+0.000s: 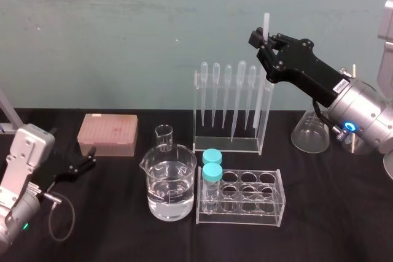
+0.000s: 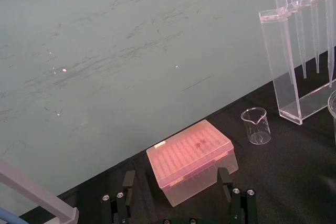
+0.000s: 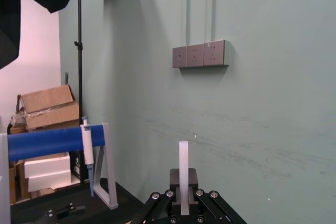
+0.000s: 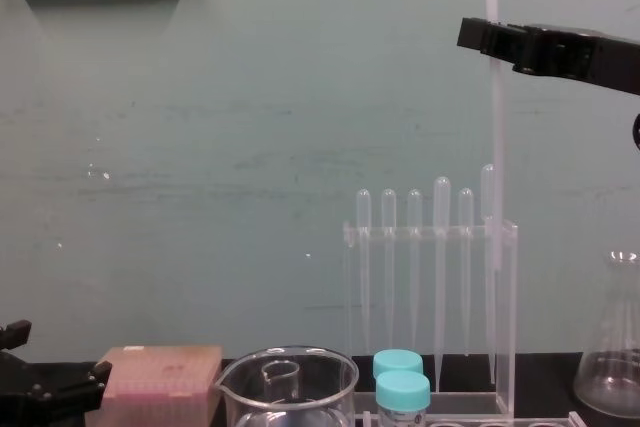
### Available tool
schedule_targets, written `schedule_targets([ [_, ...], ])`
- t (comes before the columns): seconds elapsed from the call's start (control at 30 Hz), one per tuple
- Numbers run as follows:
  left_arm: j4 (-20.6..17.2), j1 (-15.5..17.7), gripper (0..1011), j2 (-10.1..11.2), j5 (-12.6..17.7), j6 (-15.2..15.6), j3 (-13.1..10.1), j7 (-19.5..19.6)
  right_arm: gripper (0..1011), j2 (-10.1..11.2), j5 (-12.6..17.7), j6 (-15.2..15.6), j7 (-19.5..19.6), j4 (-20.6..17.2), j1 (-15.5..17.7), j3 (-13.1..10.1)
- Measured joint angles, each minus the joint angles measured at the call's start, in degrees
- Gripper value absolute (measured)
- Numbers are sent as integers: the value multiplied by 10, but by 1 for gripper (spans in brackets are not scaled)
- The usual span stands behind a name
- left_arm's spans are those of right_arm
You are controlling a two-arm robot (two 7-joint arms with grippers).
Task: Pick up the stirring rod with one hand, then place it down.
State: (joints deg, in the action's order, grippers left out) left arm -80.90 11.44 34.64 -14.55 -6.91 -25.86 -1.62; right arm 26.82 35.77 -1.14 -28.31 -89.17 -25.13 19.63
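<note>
right gripper is clamping the stirring rod near its upper end, jaws closed tight on it, a short stub poking up above the claw

rod is hanging plumb below the claw, with its lower end hanging a little below the level of the pipette rack's top bar. I can't tell if it's out of the slot. pipettes are standing in the rack, below the claw and just to its left

left gripper is sitting low and far off to the claw's left, its 2 fingers spread and holding nothing, pink tip box just ahead of it

my read: this is the lift phase. Doing it well means:
- pulling straight up along the rod's axis in 1 move until the tip is clearing the bar
- making 0 sideways moves before that, otherwise the rod is likely levering on the rack and slipping in the grip
- then carrying it over bare table and lowering slowly before opening
</note>
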Motion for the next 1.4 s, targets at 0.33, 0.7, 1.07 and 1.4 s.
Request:
schedule_targets([
  [0.33,0,0,1000,0,0,0,0,0,69,-1,0,1,-3,6,-3,2],
  [0.7,0,0,1000,0,0,0,0,0,69,-2,0,0,-8,15,-9,6],
  [1.07,0,0,1000,0,0,0,0,0,69,-4,0,2,-10,23,-15,9],
  [1.4,0,0,1000,0,0,0,0,0,69,-5,-1,2,-11,27,-17,11],
])
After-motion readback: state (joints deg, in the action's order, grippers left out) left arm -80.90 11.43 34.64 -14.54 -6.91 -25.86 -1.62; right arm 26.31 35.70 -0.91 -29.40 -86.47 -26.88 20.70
